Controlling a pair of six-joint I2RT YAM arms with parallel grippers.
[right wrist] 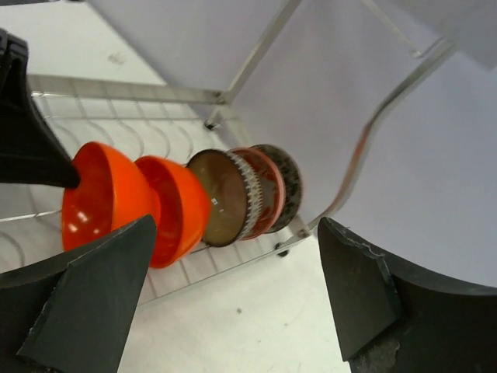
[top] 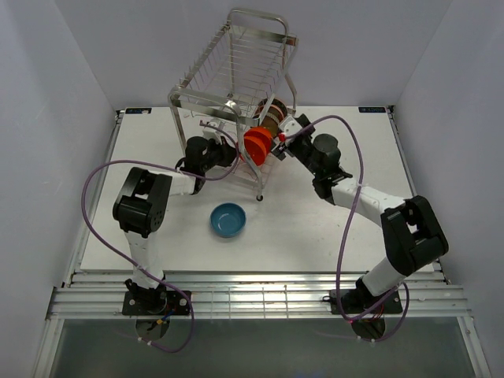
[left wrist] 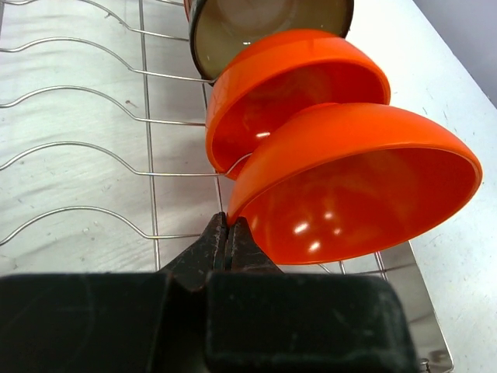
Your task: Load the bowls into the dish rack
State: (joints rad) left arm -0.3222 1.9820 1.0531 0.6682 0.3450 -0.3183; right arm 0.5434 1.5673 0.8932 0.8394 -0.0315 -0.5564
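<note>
The dish rack [top: 236, 63] stands at the back of the table. Several bowls stand on edge in a row in its lower tier [left wrist: 93, 148]: two orange bowls [right wrist: 105, 198] [right wrist: 182, 210], a brown one with cream inside [right wrist: 221, 198], a red-and-white one [right wrist: 264, 186] and a grey patterned one [right wrist: 289, 183]. My left gripper [left wrist: 229, 225] is shut, its tips touching the rim of the nearest orange bowl [left wrist: 357, 186]. From the other side, my right gripper [right wrist: 237, 229] faces the row, open wide, with nothing between its fingers. A blue bowl [top: 227, 219] lies upright on the table in front of the rack.
The rack's upper basket [top: 236, 55] hangs above both grippers, and its tubular legs [right wrist: 256, 54] stand close to the right gripper. White table [top: 315, 228] spreads around the blue bowl, and walls close in both sides.
</note>
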